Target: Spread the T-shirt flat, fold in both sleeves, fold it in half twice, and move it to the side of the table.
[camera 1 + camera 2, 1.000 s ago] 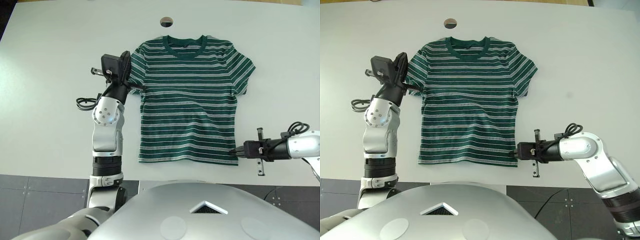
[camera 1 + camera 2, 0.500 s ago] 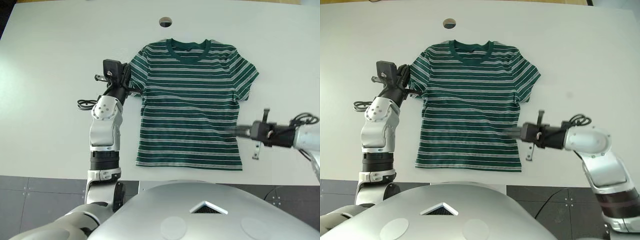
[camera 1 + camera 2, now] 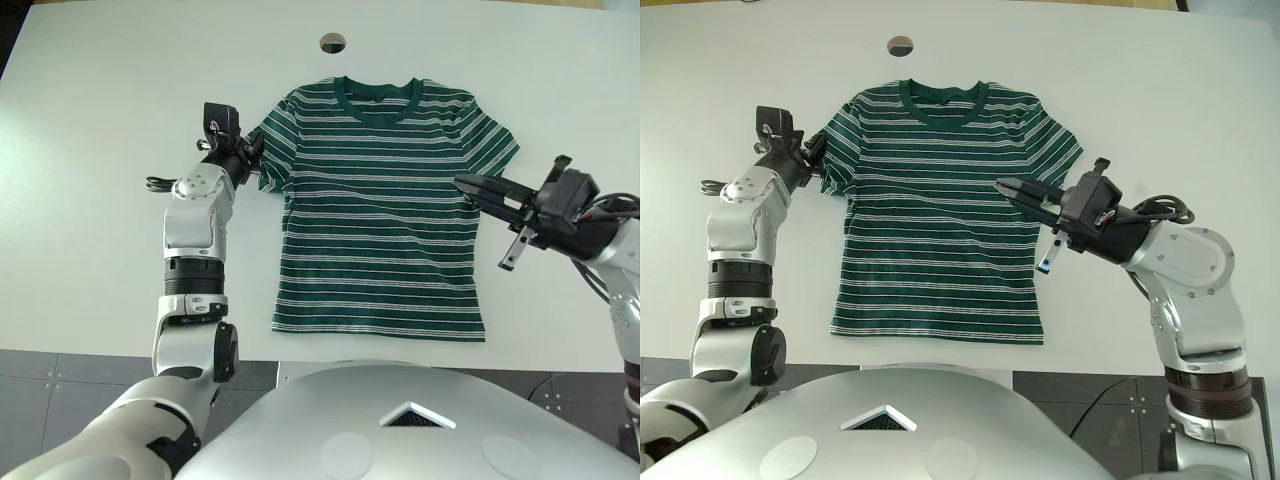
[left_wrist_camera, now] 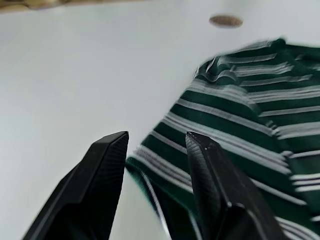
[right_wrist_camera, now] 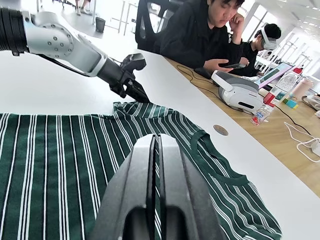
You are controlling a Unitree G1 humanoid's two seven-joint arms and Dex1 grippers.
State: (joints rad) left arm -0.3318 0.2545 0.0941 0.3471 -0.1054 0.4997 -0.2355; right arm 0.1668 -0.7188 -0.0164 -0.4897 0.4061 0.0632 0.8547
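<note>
Nearest, the T-shirt [image 3: 380, 220] lay face up on the desk [image 3: 90, 250] with its hem [image 3: 378, 328] straight and its body flat, so the spreading step looked done. Over the shirt's right side, the right fingers [image 5: 150, 175] were pressed together on nothing, seemingly above the cloth and near the right sleeve [image 3: 492, 150], probably poised to come down for that fold. Farther back, the left fingers [image 4: 107, 165] stood apart astride the edge of the left sleeve [image 3: 272, 150], low at the desk and not yet closed. That placement suited pinching the sleeve to fold it inward. Both sleeves lay spread outward. Beyond the collar [image 3: 378, 92], a small round hole [image 3: 332, 42] sat in the desk, apart from the shirt.
</note>
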